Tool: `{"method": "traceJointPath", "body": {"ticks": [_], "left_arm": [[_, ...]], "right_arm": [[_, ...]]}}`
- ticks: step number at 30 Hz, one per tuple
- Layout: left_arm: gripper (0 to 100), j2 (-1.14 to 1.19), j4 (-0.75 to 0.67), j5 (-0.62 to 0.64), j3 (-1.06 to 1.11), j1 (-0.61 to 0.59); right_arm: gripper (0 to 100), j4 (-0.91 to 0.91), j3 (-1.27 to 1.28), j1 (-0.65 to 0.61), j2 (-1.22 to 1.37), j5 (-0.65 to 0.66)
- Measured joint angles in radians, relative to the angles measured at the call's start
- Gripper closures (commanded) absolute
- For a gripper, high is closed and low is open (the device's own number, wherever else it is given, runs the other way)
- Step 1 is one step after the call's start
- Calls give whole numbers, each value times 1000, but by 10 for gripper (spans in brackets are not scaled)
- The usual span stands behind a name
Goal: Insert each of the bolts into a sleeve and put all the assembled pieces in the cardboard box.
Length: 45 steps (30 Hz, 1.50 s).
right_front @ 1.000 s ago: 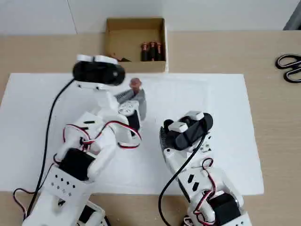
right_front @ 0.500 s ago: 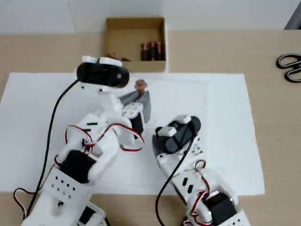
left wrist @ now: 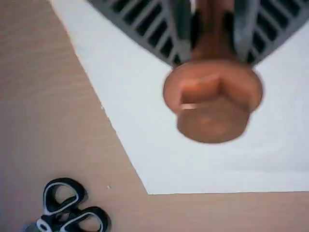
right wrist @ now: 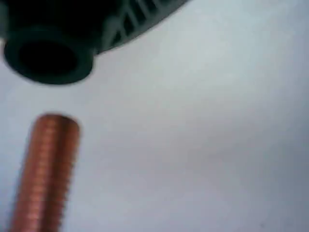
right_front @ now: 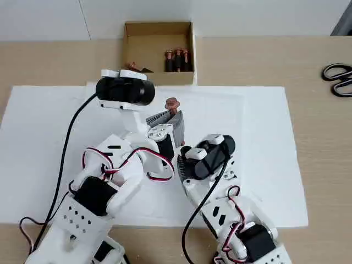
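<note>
place: we read this as a small robotics lab | signs: we see a wooden worktop (right_front: 308,60) under a white sheet (right_front: 264,137), left arm (right_front: 104,187) and right arm (right_front: 231,214) with bare wires, scissors (right_front: 338,78), a box (right_front: 130,44), plain wall (right_front: 220,14)

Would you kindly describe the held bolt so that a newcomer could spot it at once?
Over the white sheet, just in front of the cardboard box, stands the left gripper. It clamps the bolt, copper with a hex head. Unlike the black-bodied pieces in the box, its shaft is bare.
</note>
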Motion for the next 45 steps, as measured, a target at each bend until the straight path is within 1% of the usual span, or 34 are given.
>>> {"method": "traceJointPath", "body": {"ticks": [5,11,25,31,35,41,45], "left_arm": [[994,0,0,8,0,0],[994,0,0,8,11,41],[994,0,2,8,69,46],[994,-9,0,-35,100,52],[994,-17,0,-37,120,55],[994,-17,68,-40,121,94],[994,-17,78,-40,132,100]], "right_arm": [[995,0,0,0,0,-5],[995,0,0,0,0,-5],[995,0,0,-3,0,-5],[995,0,5,-3,0,-5],[995,0,6,-3,0,-5],[995,0,6,-2,0,-5],[995,0,5,-3,0,-5]]}}
